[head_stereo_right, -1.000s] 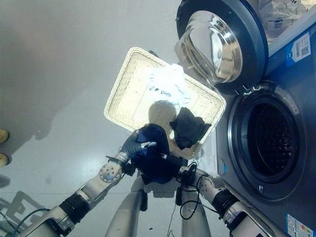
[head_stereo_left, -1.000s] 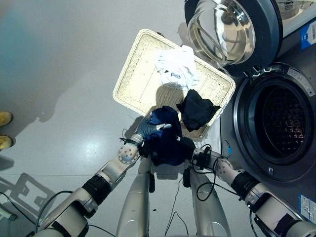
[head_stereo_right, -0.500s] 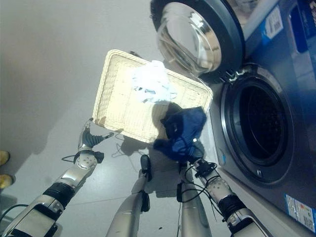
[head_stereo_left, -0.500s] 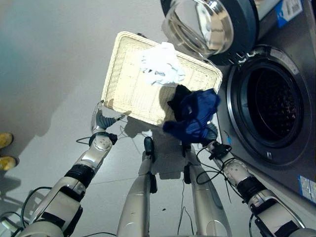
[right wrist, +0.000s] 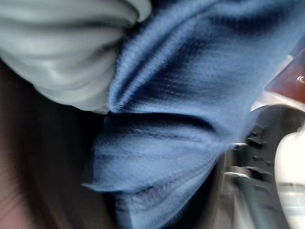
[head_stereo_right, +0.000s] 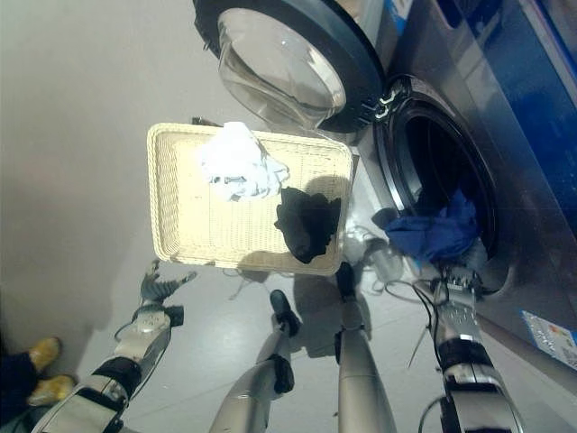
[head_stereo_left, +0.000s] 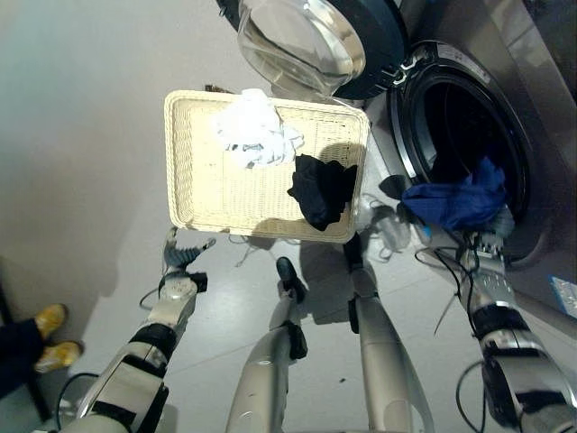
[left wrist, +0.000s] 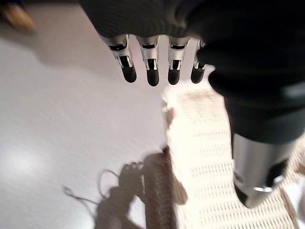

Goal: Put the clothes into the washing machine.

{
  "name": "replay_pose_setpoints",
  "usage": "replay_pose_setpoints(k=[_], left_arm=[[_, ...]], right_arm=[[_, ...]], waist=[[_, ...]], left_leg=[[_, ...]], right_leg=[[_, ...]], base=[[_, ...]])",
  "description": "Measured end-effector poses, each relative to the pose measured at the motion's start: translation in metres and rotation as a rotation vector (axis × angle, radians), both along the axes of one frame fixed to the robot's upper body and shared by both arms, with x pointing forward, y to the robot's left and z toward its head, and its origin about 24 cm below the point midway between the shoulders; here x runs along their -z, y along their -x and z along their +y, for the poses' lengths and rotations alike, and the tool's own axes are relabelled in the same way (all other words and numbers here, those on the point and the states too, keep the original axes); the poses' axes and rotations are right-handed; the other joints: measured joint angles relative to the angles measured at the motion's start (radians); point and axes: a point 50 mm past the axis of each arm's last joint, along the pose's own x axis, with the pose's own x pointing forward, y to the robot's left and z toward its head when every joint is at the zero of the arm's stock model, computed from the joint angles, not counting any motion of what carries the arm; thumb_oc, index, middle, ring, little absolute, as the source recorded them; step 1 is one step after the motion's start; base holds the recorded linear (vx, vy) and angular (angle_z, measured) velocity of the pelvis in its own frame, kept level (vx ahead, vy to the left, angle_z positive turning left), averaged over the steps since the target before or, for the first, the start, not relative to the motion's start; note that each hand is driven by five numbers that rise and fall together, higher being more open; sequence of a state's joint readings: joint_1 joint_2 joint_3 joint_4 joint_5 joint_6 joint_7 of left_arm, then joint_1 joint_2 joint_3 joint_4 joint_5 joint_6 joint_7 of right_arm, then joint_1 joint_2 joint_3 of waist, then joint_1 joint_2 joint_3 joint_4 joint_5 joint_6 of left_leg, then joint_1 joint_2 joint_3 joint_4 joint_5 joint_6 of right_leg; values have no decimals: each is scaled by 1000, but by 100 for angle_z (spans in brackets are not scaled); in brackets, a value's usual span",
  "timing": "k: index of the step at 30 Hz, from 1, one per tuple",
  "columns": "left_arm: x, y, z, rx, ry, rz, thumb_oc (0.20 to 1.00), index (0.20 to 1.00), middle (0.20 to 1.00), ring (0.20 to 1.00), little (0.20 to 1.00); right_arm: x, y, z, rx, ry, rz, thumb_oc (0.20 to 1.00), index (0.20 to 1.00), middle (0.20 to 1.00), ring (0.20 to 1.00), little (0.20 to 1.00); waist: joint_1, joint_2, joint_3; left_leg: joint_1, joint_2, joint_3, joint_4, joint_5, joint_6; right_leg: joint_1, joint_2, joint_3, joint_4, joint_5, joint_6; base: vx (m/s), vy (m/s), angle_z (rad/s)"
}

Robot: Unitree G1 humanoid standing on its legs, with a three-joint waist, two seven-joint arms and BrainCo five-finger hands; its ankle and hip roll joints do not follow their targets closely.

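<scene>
Right hand [head_stereo_left: 487, 248] sits at the lower lip of the washing machine's drum opening [head_stereo_left: 469, 126], with a blue garment [head_stereo_left: 455, 203] bunched on top of it; the cloth hides the fingers, so I cannot tell whether they are curled round it or not. In the right wrist view the blue cloth [right wrist: 190, 95] lies very close, folded against a pale grey rubber fold [right wrist: 62, 47]. The garment lies across the rim of the opening — part of it over the dark inside, part hanging at the front edge.

Left hand [head_stereo_left: 180, 257] hangs low on the other side, just off the near edge of the wicker basket [head_stereo_left: 203, 180], holding nothing. In its own wrist view the fingers [left wrist: 151, 71] are straight and set side by side, the thumb [left wrist: 255, 167] apart from them, and the basket's woven rim [left wrist: 200, 143] lies just beyond.

The cream wicker basket rests on the grey floor [head_stereo_left: 81, 117] beside the machine. Two more garments lie in it: a white one [head_stereo_left: 257, 135] crumpled near the far edge, and a black one [head_stereo_left: 322, 188] at the corner nearest the machine, inside the near rim. They lie near each other but apart.

The machine's round door [head_stereo_left: 306, 41] stands swung wide open — its glass bowl is above the far edge of the basket. At the lower left corner a person's yellow shoes [head_stereo_left: 50, 338] stand on the floor, well apart from the basket
</scene>
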State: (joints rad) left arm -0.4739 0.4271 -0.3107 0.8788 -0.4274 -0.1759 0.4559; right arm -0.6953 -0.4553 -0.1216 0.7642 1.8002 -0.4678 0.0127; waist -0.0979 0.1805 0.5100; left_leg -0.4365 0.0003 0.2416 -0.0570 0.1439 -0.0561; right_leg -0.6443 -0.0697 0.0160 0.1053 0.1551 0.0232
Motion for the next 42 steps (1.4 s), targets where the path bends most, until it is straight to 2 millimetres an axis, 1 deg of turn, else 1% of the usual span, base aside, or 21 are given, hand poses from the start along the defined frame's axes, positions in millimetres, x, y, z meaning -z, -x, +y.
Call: replay_pose_setpoints(k=[1, 2, 3, 5, 6, 7, 8, 14, 16, 17, 19, 24, 26, 27, 28, 29, 32, 35, 36, 39, 42], left_arm=[[-9, -5, -10, 55, -8, -45, 1000, 1000, 1000, 1000, 1000], [-13, -7, -14, 75, -10, -62, 1000, 1000, 1000, 1000, 1000], [-16, -9, -19, 96, -14, -72, 1000, 1000, 1000, 1000, 1000], [-18, -11, -22, 111, -14, -77, 1000, 1000, 1000, 1000, 1000], [-19, -11, -23, 120, -20, -81, 1000, 1000, 1000, 1000, 1000], [-20, -11, -24, 124, -20, -85, 1000, 1000, 1000, 1000, 1000], [-21, -11, -21, 123, -27, -87, 1000, 1000, 1000, 1000, 1000], [-41, -19, -19, 144, -41, -138, 1000, 1000, 1000, 1000, 1000], [-46, -20, -20, 156, -35, -158, 1000, 1000, 1000, 1000, 1000], [-47, -20, -21, 161, -36, -162, 1000, 1000, 1000, 1000, 1000], [-49, -20, -24, 187, -53, -165, 1000, 1000, 1000, 1000, 1000], [-53, -19, -31, 215, -66, -182, 1000, 1000, 1000, 1000, 1000], [-54, -18, -34, 219, -69, -192, 1000, 1000, 1000, 1000, 1000], [-54, -18, -34, 219, -69, -192, 1000, 1000, 1000, 1000, 1000], [-55, -17, -39, 234, -74, -206, 1000, 1000, 1000, 1000, 1000], [-54, -17, -41, 236, -72, -204, 1000, 1000, 1000, 1000, 1000], [-52, -16, -43, 220, -63, -206, 1000, 1000, 1000, 1000, 1000], [-63, -21, -46, 203, -104, -250, 1000, 1000, 1000, 1000, 1000], [-66, -22, -46, 191, -116, -263, 1000, 1000, 1000, 1000, 1000], [-83, -27, -46, 156, -180, -336, 1000, 1000, 1000, 1000, 1000], [-104, -31, -45, 107, -282, -434, 1000, 1000, 1000, 1000, 1000]], right_arm=[[-16, -1, -11, 82, -69, 74, 200, 200, 200, 200, 200], [-23, 0, -18, 125, -93, 95, 200, 200, 200, 200, 200], [-40, 2, -27, 198, -138, 89, 200, 200, 200, 200, 200], [-55, 6, -37, 274, -204, 96, 200, 200, 200, 200, 200], [-71, 17, -50, 397, -275, 65, 344, 344, 344, 344, 344], [-70, 22, -53, 451, -305, 59, 881, 881, 881, 881, 881], [-74, 26, -56, 493, -341, 30, 1000, 1000, 1000, 1000, 1000], [-79, 32, -67, 506, -376, -99, 1000, 1000, 1000, 1000, 1000], [-83, 24, -66, 402, -381, -118, 1000, 1000, 1000, 1000, 1000], [-84, 19, -66, 314, -384, -105, 1000, 1000, 1000, 1000, 1000], [-84, 14, -66, 238, -367, -73, 1000, 1000, 1000, 1000, 1000], [-86, 9, -66, 167, -352, -52, 1000, 1000, 1000, 1000, 1000], [-98, 9, -63, 187, -326, -163, 1000, 1000, 1000, 1000, 1000], [-98, 9, -63, 187, -326, -163, 1000, 1000, 1000, 1000, 1000], [-111, 14, -60, 230, -282, -307, 1000, 1000, 1000, 1000, 1000], [-114, 15, -59, 243, -267, -339, 1000, 1000, 1000, 1000, 1000], [-118, 16, -39, 280, -245, -496, 1000, 1000, 1000, 1000, 1000], [-117, 17, -39, 299, -202, -526, 1000, 1000, 1000, 1000, 1000], [-116, 16, -39, 294, -192, -524, 1000, 1000, 1000, 1000, 1000], [-96, 13, -42, 249, -172, -439, 1000, 1000, 1000, 1000, 1000], [-54, 4, -34, 155, -214, -238, 1000, 1000, 1000, 1000, 1000]], waist=[[13, 0, 0], [19, 1, 0], [28, 0, 0], [41, 0, 0], [57, 0, 0], [65, -1, 0], [67, -1, 1], [65, -6, 4], [61, -8, 5], [57, -8, 6], [55, -11, 7], [56, -11, 7], [57, -11, 7], [57, -11, 7], [60, -11, 7], [60, -11, 7], [58, -11, 7], [56, -11, 7], [55, -11, 7], [54, -11, 7], [37, -11, 7]], left_leg=[[-19, -2, -1, 4, 0, 0], [-32, -8, -1, 7, 2, 2], [-58, -12, -1, 11, 4, 6], [-77, -11, -3, 12, 7, 10], [-94, -17, -3, 14, 7, 10], [-102, -18, -4, 15, 7, 10], [-118, -18, -9, 20, 7, 10], [-156, -31, -25, 36, 6, 13], [-156, -35, -26, 39, 3, 17], [-155, -37, -27, 50, -5, 38], [-154, -39, -30, 56, -5, 40], [-171, -39, -41, 83, -6, 43], [-192, -40, -41, 91, -10, 47], [-192, -40, -41, 91, -10, 47], [-219, -38, -41, 105, -11, 47], [-226, -36, -42, 107, -12, 46], [-228, -31, -43, 108, -13, 44], [-229, -30, -50, 108, -16, 41], [-229, -30, -50, 107, -16, 41], [-229, -31, -52, 107, -16, 41], [-238, -28, -54, 113, -16, 40]], right_leg=[[-20, -1, -3, 9, 0, 0], [-33, -5, -2, 12, 3, 2], [-57, -9, -1, 15, 6, 5], [-74, -12, -1, 14, 11, 5], [-92, -14, -1, 14, 12, 6], [-99, -14, -1, 15, 13, 4], [-112, -15, -2, 17, 17, -1], [-147, -30, -4, 37, 11, 4], [-148, -35, -6, 46, 8, 9], [-148, -38, -6, 55, 5, 12], [-150, -45, -6, 68, 0, 16], [-156, -48, -13, 85, -9, 22], [-178, -48, -15, 96, -10, 20], [-178, -48, -15, 96, -10, 20], [-206, -44, -10, 105, -8, 17], [-213, -42, -10, 109, -9, 15], [-225, -32, -2, 116, -8, 2], [-226, -31, -2, 117, -10, -3], [-226, -31, -2, 117, -10, -4], [-225, -33, -5, 120, -12, -4], [-228, -33, -12, 123, -19, 3]], base=[[13, -83, 11], [12, -114, 11], [35, -107, 6], [12, -97, 4], [19, -112, 2], [18, -135, 3], [34, -81, 7], [27, -50, 6], [21, -74, 5], [13, -90, 1], [25, -89, 4], [16, -40, 7], [18, 5, 0], [28, 20, -4], [3, 45, -5], [-6, 77, -8], [-6, 77, -10], [-1, 31, -3], [0, 0, 0], [4, 7, 2], [-16, 1, 8]])
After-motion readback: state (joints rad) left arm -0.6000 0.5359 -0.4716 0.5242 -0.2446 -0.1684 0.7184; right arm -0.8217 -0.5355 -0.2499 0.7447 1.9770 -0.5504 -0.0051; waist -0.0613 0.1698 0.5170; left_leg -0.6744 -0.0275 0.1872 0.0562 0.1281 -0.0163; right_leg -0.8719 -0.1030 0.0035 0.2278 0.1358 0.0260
